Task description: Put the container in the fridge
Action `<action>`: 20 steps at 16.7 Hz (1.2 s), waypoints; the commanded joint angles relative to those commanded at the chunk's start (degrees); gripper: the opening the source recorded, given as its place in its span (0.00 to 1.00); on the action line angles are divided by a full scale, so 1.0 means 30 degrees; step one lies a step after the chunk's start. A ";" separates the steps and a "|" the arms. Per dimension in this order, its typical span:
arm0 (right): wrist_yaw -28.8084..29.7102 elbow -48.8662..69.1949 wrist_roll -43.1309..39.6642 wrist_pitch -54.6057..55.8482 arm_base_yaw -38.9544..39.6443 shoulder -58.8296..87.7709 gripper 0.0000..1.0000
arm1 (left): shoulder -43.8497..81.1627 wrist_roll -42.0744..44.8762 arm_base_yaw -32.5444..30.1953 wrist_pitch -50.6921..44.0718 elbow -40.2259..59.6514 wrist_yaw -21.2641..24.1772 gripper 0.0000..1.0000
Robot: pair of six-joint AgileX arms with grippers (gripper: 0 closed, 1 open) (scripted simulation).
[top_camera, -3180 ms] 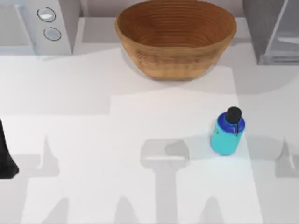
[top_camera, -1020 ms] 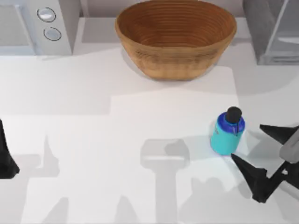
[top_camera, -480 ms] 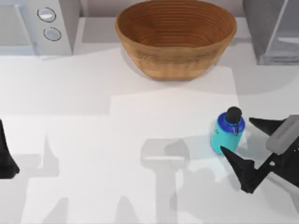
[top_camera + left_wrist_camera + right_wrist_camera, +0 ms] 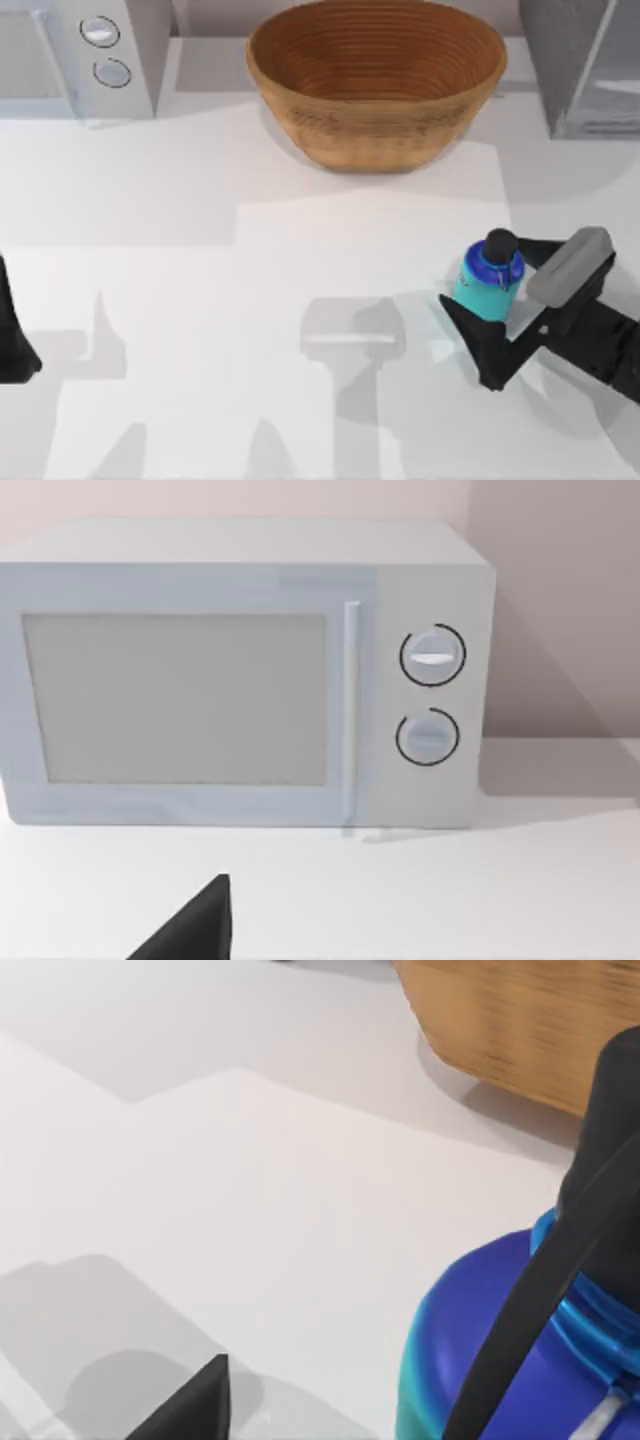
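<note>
So the container (image 4: 488, 282), that little cyan bottle with the blue shoulder and black cap, is standing upright on the white table (image 4: 250, 300), in front of the big wooden bowl (image 4: 377, 80) and off toward the bowl's right side. The right gripper (image 4: 490, 285) has its fingers spread wide with the bottle sitting between them: one finger runs along the far side of the bottle near the cap, and the other finger (image 4: 480, 345) reaches past the bottle on the near side, tip pointing toward the table's left. The jaws look open around it, not squeezed on yet. In the right wrist view the container (image 4: 520, 1340) is really close up, with a finger tip (image 4: 195, 1405) off to one side and the bowl (image 4: 520, 1020) behind.

The fridge (image 4: 585, 65) is at the back of the table to the right of the bowl, well apart from the bottle.

The left arm is parked way over to the bowl's left at the table's near edge, and its gripper (image 4: 15, 335) is too cut off to tell whether the fingers are open or closed. Its wrist camera looks at the microwave (image 4: 240, 675), which sits left of the bowl.
</note>
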 joint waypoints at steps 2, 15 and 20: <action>0.0000 0.0000 0.0000 0.0000 0.0000 0.0000 0.93 | 0.0000 0.0000 0.0000 0.0000 0.0000 0.0000 1.00; 0.0000 0.0000 0.0000 0.0000 0.0000 0.0000 0.01 | 0.0000 0.0000 0.0000 0.0000 0.0000 0.0000 1.00; 0.0000 0.0000 0.0000 0.0000 0.0000 0.0000 0.01 | 0.0000 0.0000 0.0000 0.0000 0.0000 0.0000 1.00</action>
